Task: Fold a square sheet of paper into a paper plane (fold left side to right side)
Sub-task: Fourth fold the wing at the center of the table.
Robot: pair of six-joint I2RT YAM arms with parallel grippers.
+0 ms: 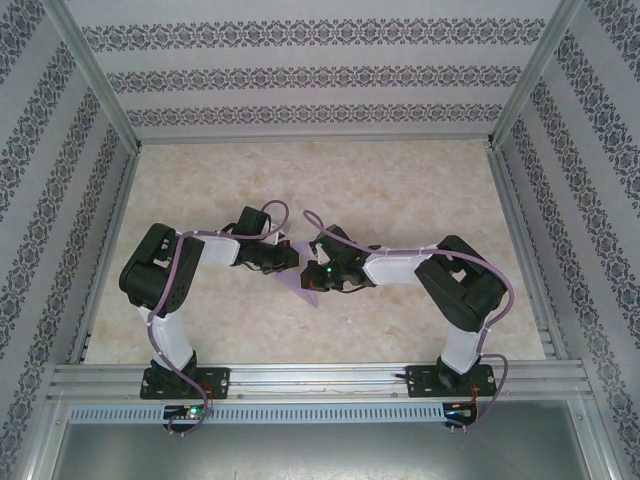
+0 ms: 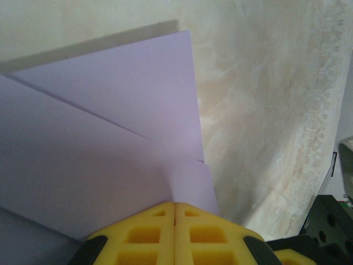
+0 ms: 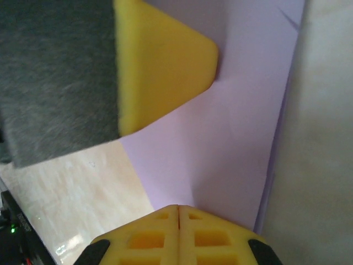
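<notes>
The lilac sheet of paper lies at the middle of the table as a creased, pointed shape with overlapping folded flaps. My left gripper is shut, its yellow fingertips pinching the paper's edge where a crease runs up from the tips. My right gripper is shut as well, pinching the same paper from the opposite side. The left gripper's yellow finger sits on the paper just ahead of the right one. From above, the two grippers meet nose to nose over the sheet.
The marbled beige tabletop stretches around the paper. Patterned walls with aluminium rails enclose it at the back and both sides. Thin purple cables run along both arms.
</notes>
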